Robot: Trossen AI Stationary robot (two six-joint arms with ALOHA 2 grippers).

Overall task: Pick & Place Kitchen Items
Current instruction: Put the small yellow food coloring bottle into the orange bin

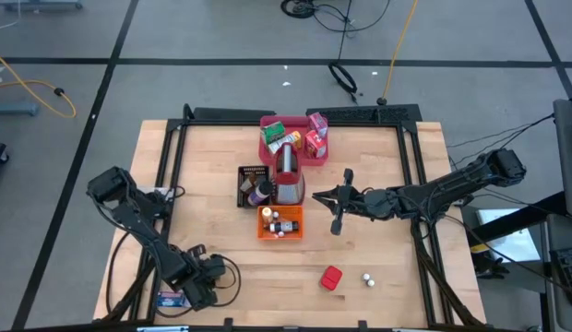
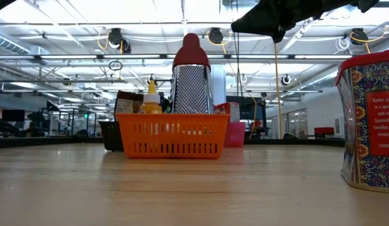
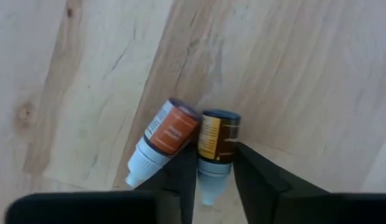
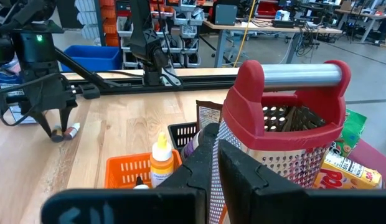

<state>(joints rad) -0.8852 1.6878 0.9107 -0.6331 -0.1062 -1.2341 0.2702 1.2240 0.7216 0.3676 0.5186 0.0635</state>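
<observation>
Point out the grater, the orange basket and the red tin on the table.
grater (image 2: 192,81): low view, on its perforated metal face.
orange basket (image 2: 172,137): low view, on its slatted front wall.
red tin (image 1: 331,278): high view, on its top.

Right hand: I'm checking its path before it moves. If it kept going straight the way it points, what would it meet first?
Probably the red-topped silver box grater standing right ahead of the shut right hand; the gap between them is hard to judge, though it looks small.
</observation>
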